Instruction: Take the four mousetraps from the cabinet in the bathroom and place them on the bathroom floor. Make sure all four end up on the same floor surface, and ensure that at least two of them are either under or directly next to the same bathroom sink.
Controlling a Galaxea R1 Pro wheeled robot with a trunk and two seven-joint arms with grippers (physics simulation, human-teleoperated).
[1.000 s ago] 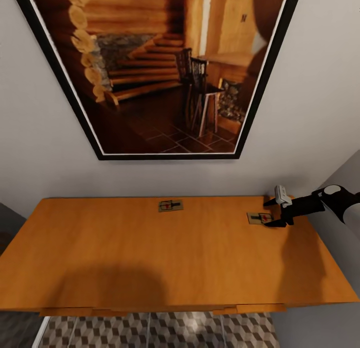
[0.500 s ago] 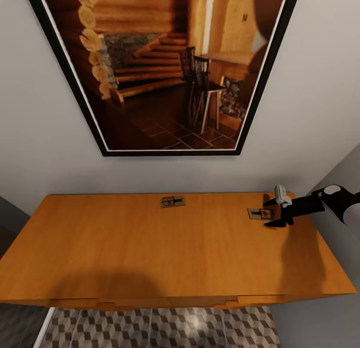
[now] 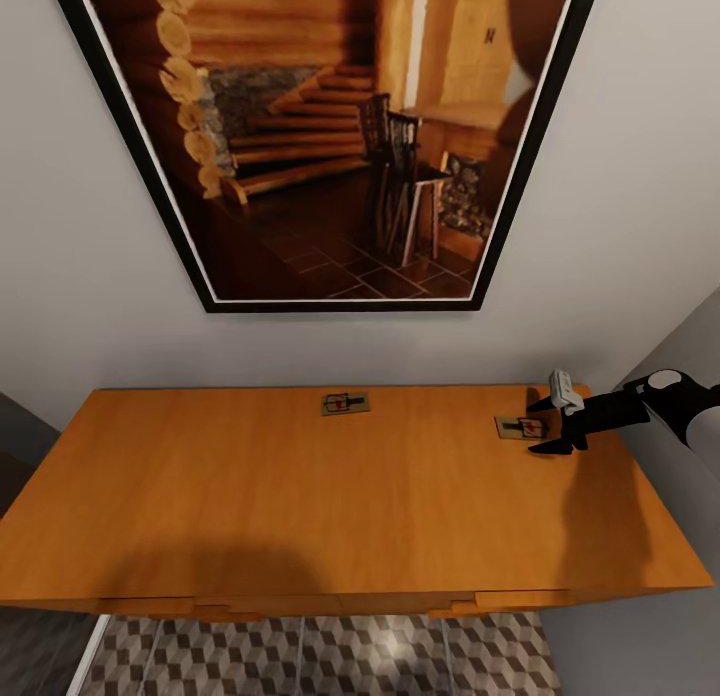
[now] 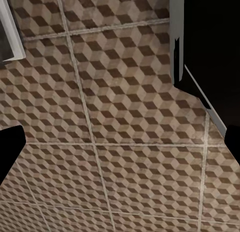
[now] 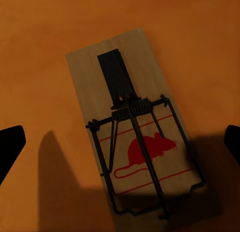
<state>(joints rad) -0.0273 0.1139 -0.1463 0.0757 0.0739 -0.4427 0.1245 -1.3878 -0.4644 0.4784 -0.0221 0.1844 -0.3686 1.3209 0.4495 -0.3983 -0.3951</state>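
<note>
Two mousetraps lie flat on the cabinet point(image 3: 300, 496) surface: one point(image 3: 345, 403) near the back wall, another point(image 3: 519, 427) just beneath the right gripper point(image 3: 550, 428), whose jaws stand wide open, holding nothing. The left gripper's point(image 4: 120, 152) jaws hang open over the tiled floor point(image 4: 125, 117).

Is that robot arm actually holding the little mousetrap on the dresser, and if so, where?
Nothing is held. The right end effector hangs open over the mousetrap, which lies flat on the cabinet; the fingertips stand apart from it.
</note>
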